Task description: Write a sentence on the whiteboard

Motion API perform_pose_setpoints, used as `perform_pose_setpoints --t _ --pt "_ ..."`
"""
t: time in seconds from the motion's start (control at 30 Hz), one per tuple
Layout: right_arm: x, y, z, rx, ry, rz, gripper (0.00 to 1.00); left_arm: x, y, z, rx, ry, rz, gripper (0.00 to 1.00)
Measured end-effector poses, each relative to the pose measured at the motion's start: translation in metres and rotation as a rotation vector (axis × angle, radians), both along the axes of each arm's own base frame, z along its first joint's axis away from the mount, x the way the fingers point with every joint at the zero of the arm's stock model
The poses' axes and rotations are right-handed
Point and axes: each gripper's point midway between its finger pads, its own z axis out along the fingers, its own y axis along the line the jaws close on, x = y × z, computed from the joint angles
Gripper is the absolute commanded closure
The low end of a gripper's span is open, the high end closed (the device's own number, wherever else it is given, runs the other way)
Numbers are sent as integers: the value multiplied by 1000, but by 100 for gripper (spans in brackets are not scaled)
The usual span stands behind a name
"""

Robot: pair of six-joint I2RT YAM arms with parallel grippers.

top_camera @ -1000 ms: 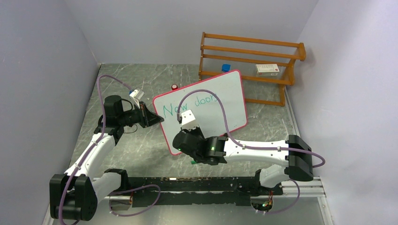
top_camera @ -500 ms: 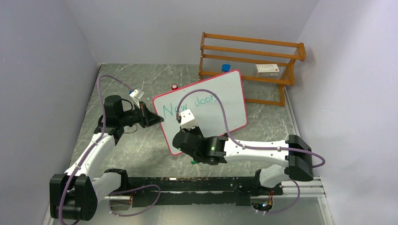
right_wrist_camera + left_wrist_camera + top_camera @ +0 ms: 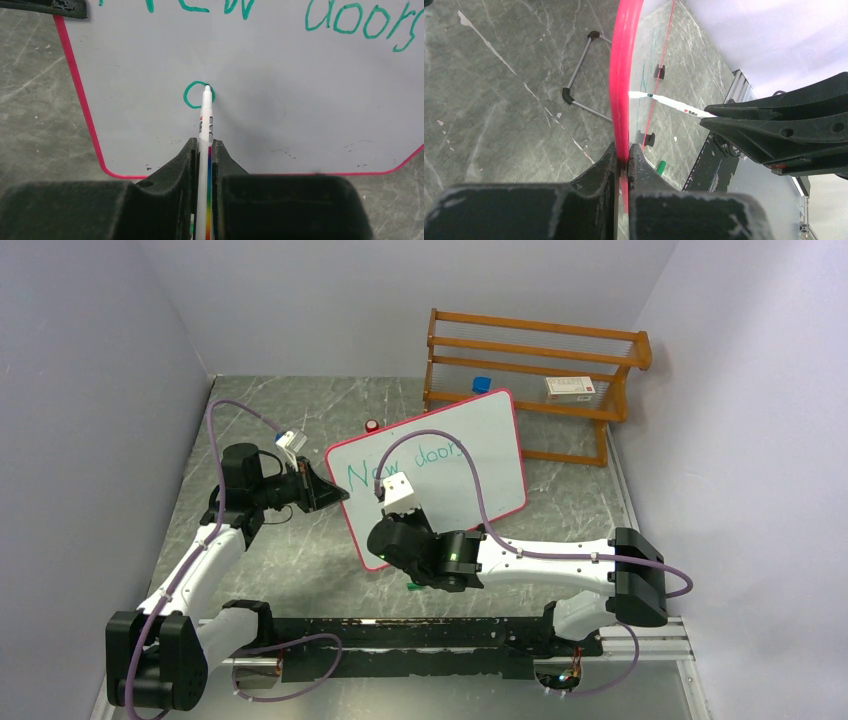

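Only the right wrist had crept slightly toward the far left; the left arm had held. The left gripper [image 3: 623, 151] pinched the left rim of the large white, pink-rimmed whiteboard [image 3: 490, 455], propped up mid-table. The right gripper [image 3: 204, 144] clamped a white, rainbow-barrelled marker [image 3: 205, 116], its tip touching a green letter "o" [image 3: 185, 95] below the green handwritten sentence [image 3: 372, 475], "New doors". The second line was apparently beginning; the next stroke called for steady, light contact just to the right.

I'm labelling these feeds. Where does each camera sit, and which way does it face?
Top external: above and behind the robot, looking down on the whiteboard; left arm and right arm show.
Left wrist: looks along the left gripper, shut on the whiteboard's rim, edge-on.
Right wrist: looks along the right gripper, shut on the marker, at the sentence.
Shared: both wrist views show the marker.
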Motion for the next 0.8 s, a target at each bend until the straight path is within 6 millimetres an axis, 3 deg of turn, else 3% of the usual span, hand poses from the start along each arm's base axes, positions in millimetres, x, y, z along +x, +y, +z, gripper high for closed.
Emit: perform_pose_setpoints --t 0.37,0.6,0.8 --pt "0 0 5 22 7 8 100 0 0 0 0 0 0 95" --pt "-2 -10 16 65 4 1 100 0 0 0 2 4 -1 95" --pt "-3 -15 10 60 12 -8 100 0 0 -1 2 5 -1 95"
